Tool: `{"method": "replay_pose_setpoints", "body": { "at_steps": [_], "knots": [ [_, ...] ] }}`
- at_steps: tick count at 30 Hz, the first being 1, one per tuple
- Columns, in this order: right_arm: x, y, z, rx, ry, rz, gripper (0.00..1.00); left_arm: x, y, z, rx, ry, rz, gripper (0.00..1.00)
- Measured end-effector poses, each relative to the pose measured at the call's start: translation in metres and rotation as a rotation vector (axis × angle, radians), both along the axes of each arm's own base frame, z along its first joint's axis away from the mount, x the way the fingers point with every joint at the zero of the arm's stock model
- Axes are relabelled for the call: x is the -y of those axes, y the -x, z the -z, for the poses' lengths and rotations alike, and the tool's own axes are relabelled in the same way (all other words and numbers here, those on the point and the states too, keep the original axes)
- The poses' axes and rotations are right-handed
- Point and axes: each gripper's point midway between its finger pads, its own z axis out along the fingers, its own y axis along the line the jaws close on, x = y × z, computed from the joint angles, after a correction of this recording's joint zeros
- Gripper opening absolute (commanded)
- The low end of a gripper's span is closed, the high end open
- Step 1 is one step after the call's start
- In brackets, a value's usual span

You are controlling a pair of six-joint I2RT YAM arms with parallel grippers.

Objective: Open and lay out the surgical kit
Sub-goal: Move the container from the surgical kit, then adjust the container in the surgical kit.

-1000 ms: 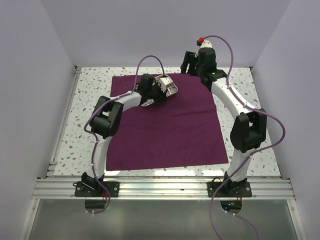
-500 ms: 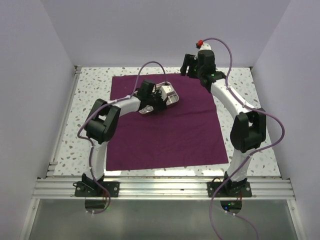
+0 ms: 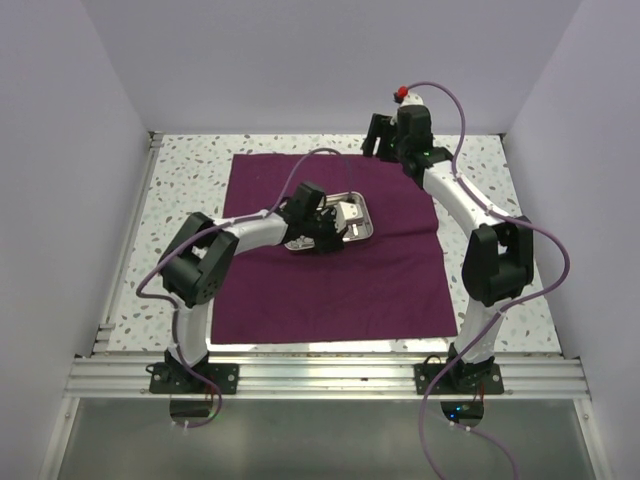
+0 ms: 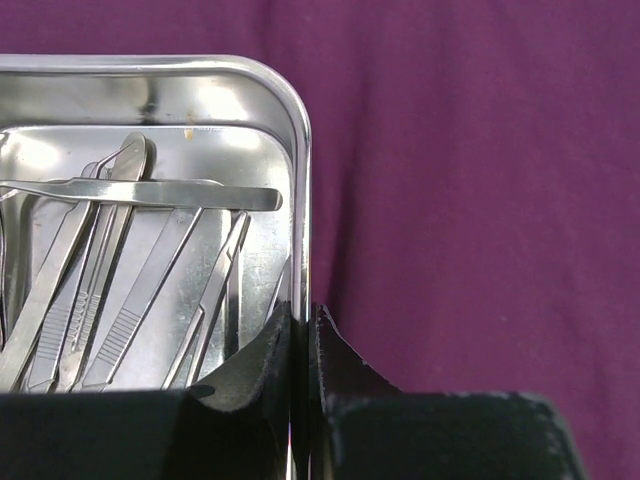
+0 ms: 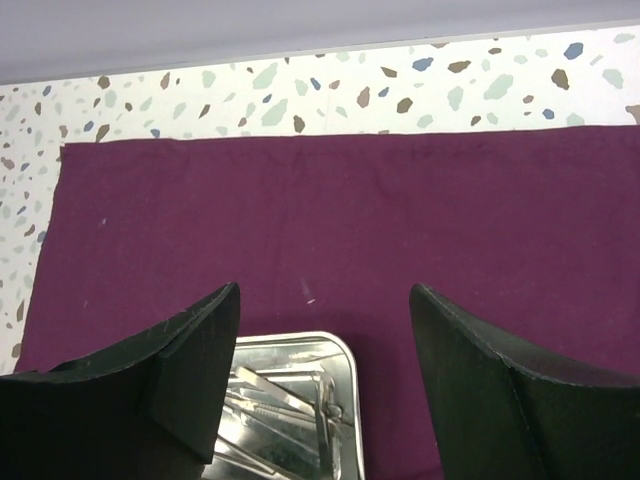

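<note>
The dark purple cloth (image 3: 330, 270) lies spread flat on the speckled table. The shiny steel tray (image 3: 362, 232) sits on its far middle part, with several silver instruments (image 4: 130, 270) lying in it. My left gripper (image 3: 326, 222) is shut on the tray's rim (image 4: 298, 200), one finger inside the tray and one outside. My right gripper (image 3: 385, 135) is open and empty, raised above the cloth's far edge; its view looks down on the cloth (image 5: 400, 220) and the tray (image 5: 345, 400).
Speckled table (image 3: 180, 180) shows around the cloth. White walls stand at the left, back and right. An aluminium rail (image 3: 320, 375) runs along the near edge by the arm bases.
My left gripper has dragged the tray toward the near right across the cloth. The cloth's far edge now lies flatter. The right gripper has stayed near the far edge.
</note>
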Motion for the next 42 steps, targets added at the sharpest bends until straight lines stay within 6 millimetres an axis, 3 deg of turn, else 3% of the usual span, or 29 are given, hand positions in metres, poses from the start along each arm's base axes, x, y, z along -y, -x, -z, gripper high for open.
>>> {"method": "replay_pose_setpoints", "body": {
  "at_steps": [3, 4, 5, 6, 7, 18, 22, 30, 33, 39, 42],
  "knots": [
    [-0.001, 0.000, 0.000, 0.000, -0.007, -0.001, 0.73, -0.002, 0.009, -0.002, -0.007, -0.012, 0.007, 0.20],
    [-0.001, 0.000, 0.000, 0.002, -0.009, -0.001, 0.73, -0.003, 0.010, -0.003, -0.006, -0.018, 0.000, 0.34],
    [-0.002, -0.001, -0.001, 0.004, -0.013, -0.002, 0.73, -0.006, 0.009, -0.004, 0.000, -0.027, -0.016, 0.37],
    [-0.004, 0.000, -0.001, 0.003, -0.020, -0.009, 0.73, -0.007, 0.007, -0.005, 0.009, -0.034, -0.037, 0.72],
    [-0.005, 0.000, -0.002, 0.005, -0.025, -0.014, 0.73, -0.009, 0.004, -0.007, 0.023, -0.041, -0.052, 0.99],
    [-0.012, 0.002, -0.004, 0.004, -0.049, -0.047, 0.73, -0.025, -0.035, -0.015, 0.130, -0.074, -0.295, 0.98],
    [-0.014, 0.004, -0.003, -0.001, -0.047, -0.065, 0.73, -0.039, -0.046, -0.014, 0.151, -0.088, -0.443, 0.96],
    [-0.022, 0.009, -0.005, -0.014, -0.027, -0.088, 0.73, -0.082, -0.035, 0.003, 0.181, -0.190, -0.708, 0.94],
    [-0.026, 0.008, -0.015, 0.006, -0.029, -0.095, 0.73, -0.092, -0.022, -0.013, 0.183, -0.161, -0.783, 0.95],
    [-0.032, 0.007, -0.027, 0.029, -0.029, -0.109, 0.73, -0.109, -0.020, -0.079, 0.242, 0.002, -0.949, 0.95],
    [-0.033, 0.009, -0.024, 0.020, -0.024, -0.114, 0.73, -0.119, -0.025, -0.076, 0.259, -0.015, -1.016, 0.94]
  ]
}}
